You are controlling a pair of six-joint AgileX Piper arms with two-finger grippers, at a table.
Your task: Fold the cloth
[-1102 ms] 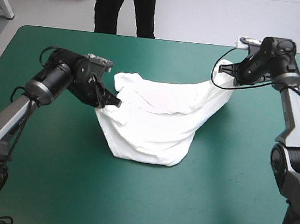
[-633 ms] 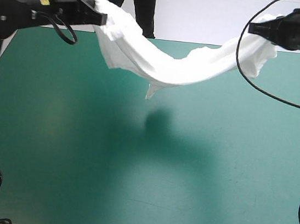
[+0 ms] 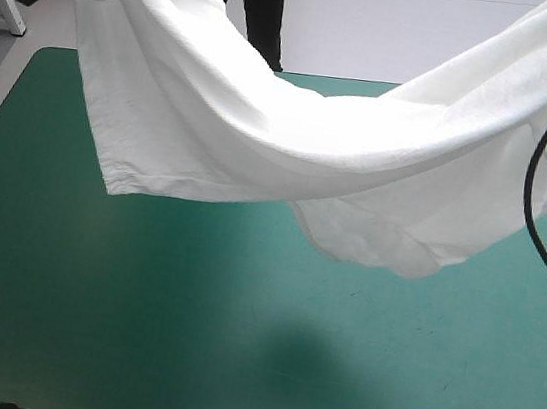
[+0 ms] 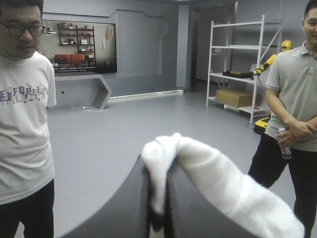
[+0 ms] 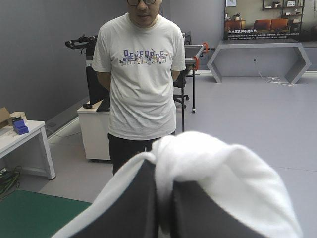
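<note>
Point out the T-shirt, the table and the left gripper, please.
T-shirt (image 3: 263, 133): high view, middle of the hanging sheet.
Table (image 3: 186, 334): high view, bare teal-green cover.
Left gripper (image 4: 158, 169): left wrist view, where its jaws pinch the T-shirt.

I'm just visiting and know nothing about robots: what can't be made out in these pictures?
High view: where the T-shirt is gripped; its upper corners run off the picture's edges.
High view: the far middle of the table, behind the hanging T-shirt.
Left wrist view: tips of the left pincer, wrapped in cloth.
Right wrist view: tips of the right pincer, likewise wrapped.
</note>
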